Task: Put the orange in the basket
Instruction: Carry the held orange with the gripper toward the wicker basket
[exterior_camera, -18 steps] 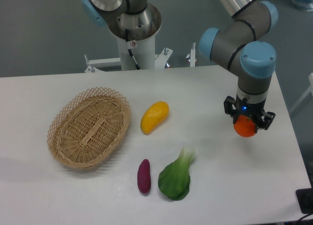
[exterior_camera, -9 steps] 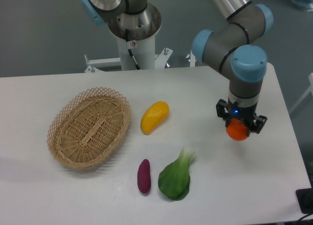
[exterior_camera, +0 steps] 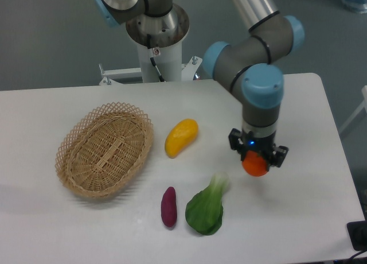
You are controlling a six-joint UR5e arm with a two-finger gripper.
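Note:
The small round orange [exterior_camera: 256, 165] hangs above the table, held between the fingers of my gripper [exterior_camera: 256, 159], which is shut on it. It is right of the table's centre, just above and right of the green leafy vegetable. The oval tan wicker basket [exterior_camera: 73, 139] lies on the left side of the table with nothing in it, well to the left of the gripper. Only the orange's lower half shows under the gripper body.
An elongated yellow fruit [exterior_camera: 181, 137] lies between the basket and the gripper. A purple sweet potato [exterior_camera: 168, 206] and a green leafy vegetable [exterior_camera: 207, 205] lie near the front. The robot base column [exterior_camera: 156, 40] stands behind the table.
The arm has carried the orange leftward and slightly toward the front, from the right edge area to a spot near the green vegetable. Nothing else moved.

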